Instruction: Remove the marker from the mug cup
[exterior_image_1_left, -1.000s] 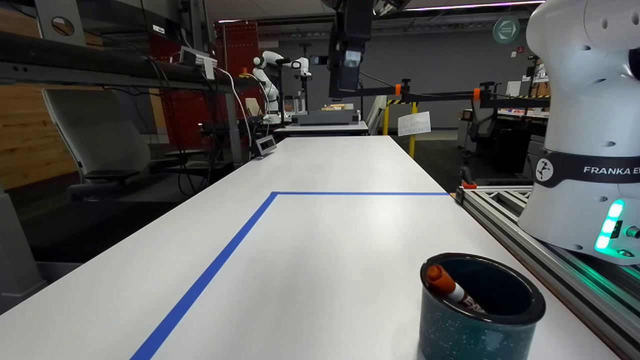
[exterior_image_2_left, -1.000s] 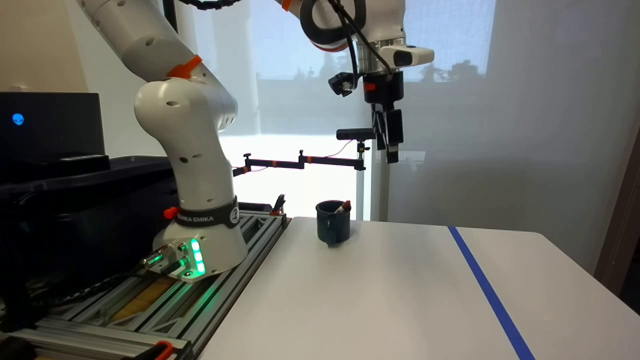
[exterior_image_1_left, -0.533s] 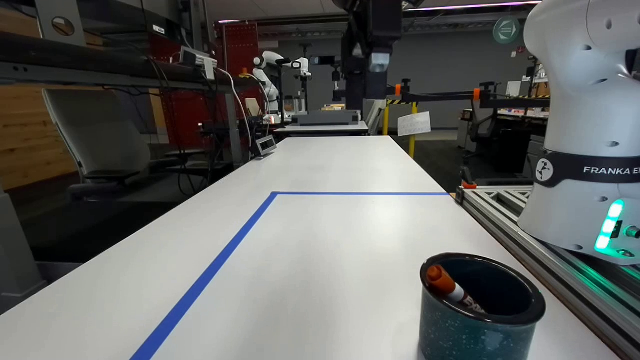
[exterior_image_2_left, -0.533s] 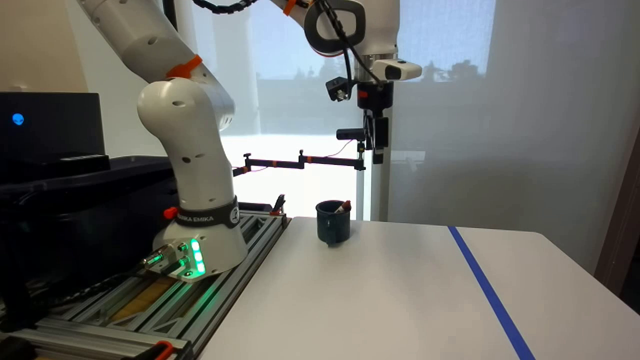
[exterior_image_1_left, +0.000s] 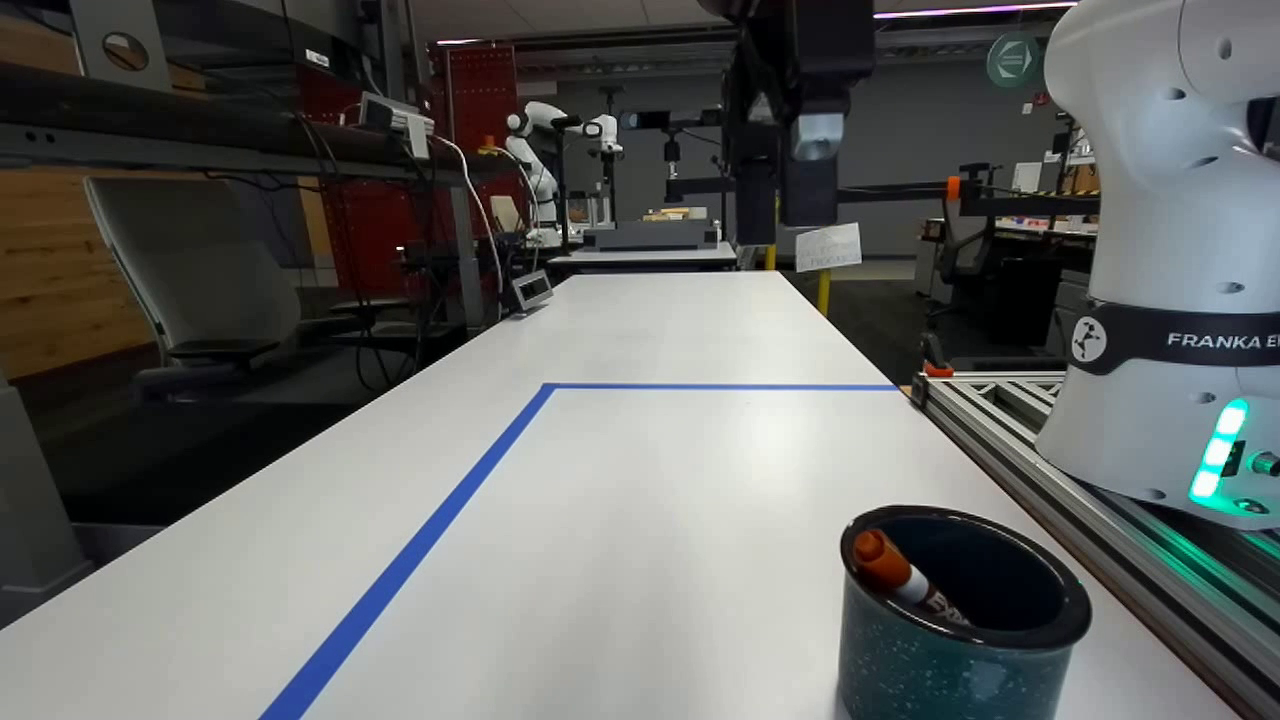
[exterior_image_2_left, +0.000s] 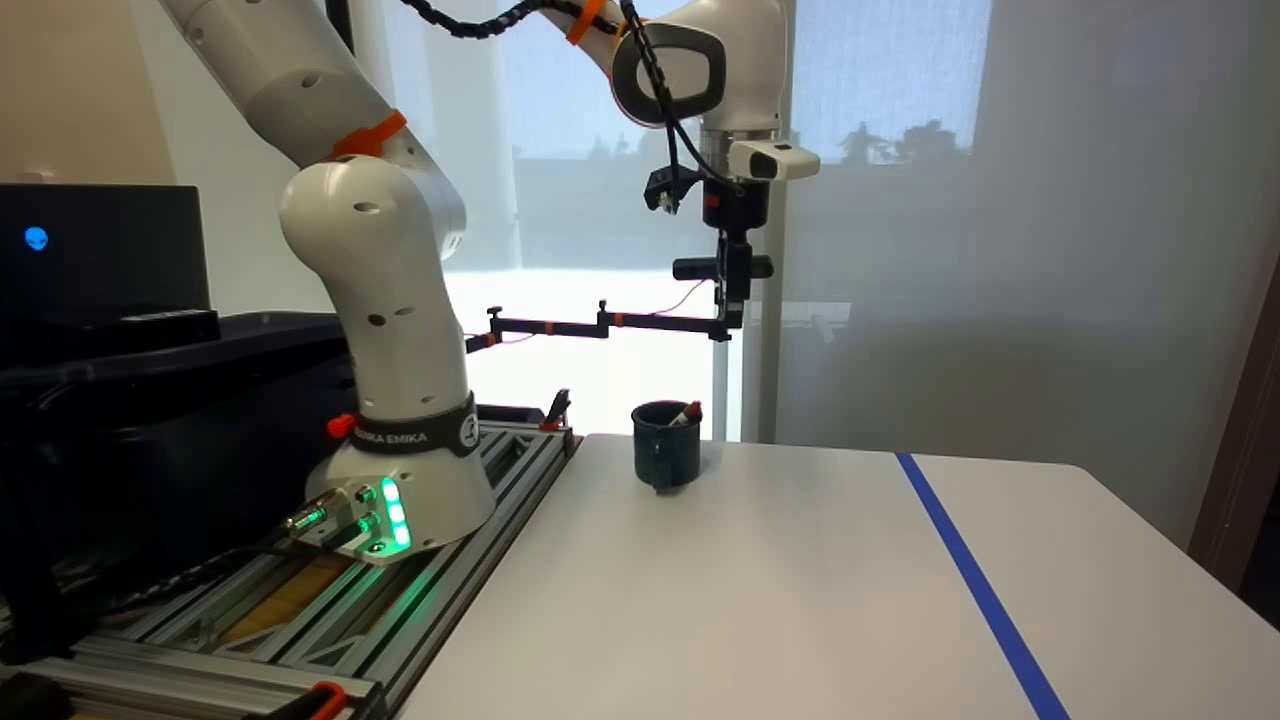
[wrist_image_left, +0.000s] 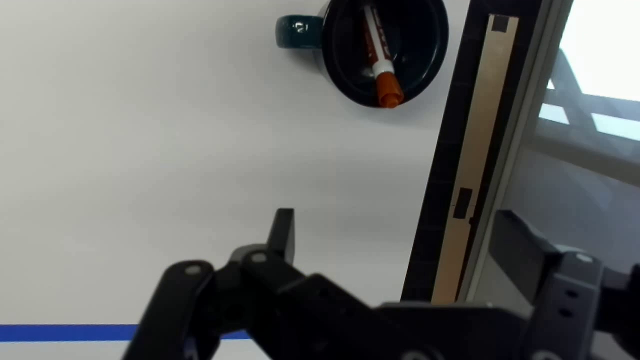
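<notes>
The mug cup (exterior_image_1_left: 950, 680) is dark teal-black and speckled and stands upright on the white table; it also shows in an exterior view (exterior_image_2_left: 667, 455) and, with its handle, at the top of the wrist view (wrist_image_left: 417, 45). The marker (exterior_image_1_left: 885, 563) leans inside the mug, its orange-red cap resting at the rim; it also shows in an exterior view (exterior_image_2_left: 690, 411) and in the wrist view (wrist_image_left: 384, 67). My gripper (wrist_image_left: 394, 212) is open and empty, its fingers wide apart. It hangs well above the table in both exterior views (exterior_image_1_left: 783, 232) (exterior_image_2_left: 730, 322), higher than the mug and off to its side.
The white table (exterior_image_1_left: 650, 520) carries blue tape lines (exterior_image_1_left: 430, 530). A metal rail (exterior_image_1_left: 1080, 510) with the arm's base runs along one table edge. A camera on a black bar (exterior_image_2_left: 660, 322) stands beyond the table, behind the gripper.
My gripper has moved sideways above the table, closer to the mug, and the wrist has come down a little. The mug and the marker have not moved.
</notes>
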